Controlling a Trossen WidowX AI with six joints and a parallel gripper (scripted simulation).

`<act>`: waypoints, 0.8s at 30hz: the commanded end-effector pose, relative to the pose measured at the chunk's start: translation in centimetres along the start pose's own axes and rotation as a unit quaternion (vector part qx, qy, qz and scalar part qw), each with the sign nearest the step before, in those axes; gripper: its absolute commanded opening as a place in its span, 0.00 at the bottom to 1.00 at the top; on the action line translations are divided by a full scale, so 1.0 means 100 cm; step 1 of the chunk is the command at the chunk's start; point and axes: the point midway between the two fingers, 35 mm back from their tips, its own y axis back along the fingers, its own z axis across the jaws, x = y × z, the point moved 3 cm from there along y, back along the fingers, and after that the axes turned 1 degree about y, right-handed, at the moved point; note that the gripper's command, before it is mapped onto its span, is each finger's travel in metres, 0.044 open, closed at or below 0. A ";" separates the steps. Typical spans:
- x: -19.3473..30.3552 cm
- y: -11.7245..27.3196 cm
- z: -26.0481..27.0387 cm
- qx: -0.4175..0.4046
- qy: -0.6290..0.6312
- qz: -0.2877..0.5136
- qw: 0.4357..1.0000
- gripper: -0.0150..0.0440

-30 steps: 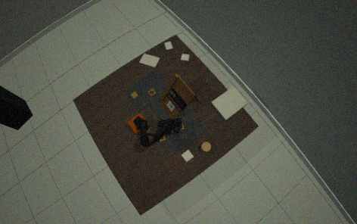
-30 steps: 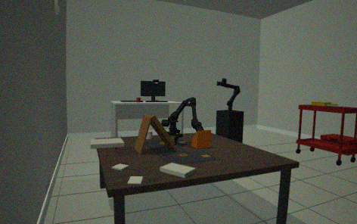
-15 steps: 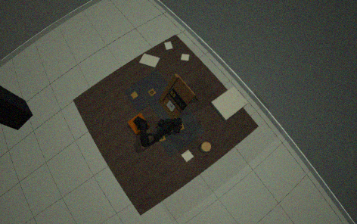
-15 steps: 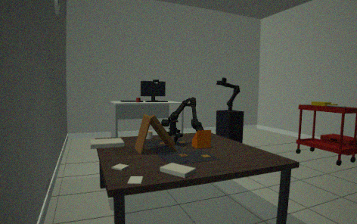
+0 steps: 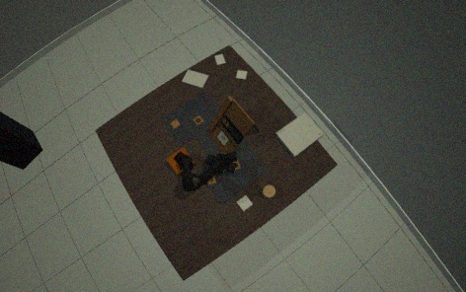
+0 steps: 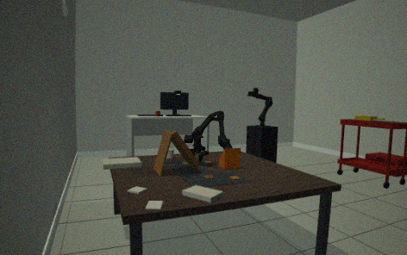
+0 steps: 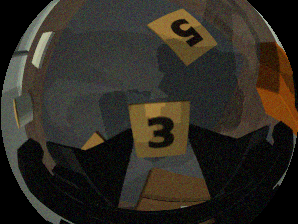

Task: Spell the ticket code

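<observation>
My gripper is shut on the tile marked 3, its digit upright in the wrist view. A tile marked 5 lies turned beyond it. Another tile shows partly behind the left finger. Two more tiles, one and another, lie on the far side of the board. The brown slanted board stands beside the gripper, with a dark letter rail and a pale ticket. The code is too small to read.
An orange box stands near the arm. A big pale slab overhangs the counter edge. A round tan disc, a small white block and a white slab lie around.
</observation>
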 end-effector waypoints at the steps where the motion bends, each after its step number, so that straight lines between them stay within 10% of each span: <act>1: 0.000 0.003 0.000 -0.002 -0.003 -0.001 1.000 0.25; 24: 0.002 0.016 -0.004 -0.002 -0.003 -0.001 1.000 0.25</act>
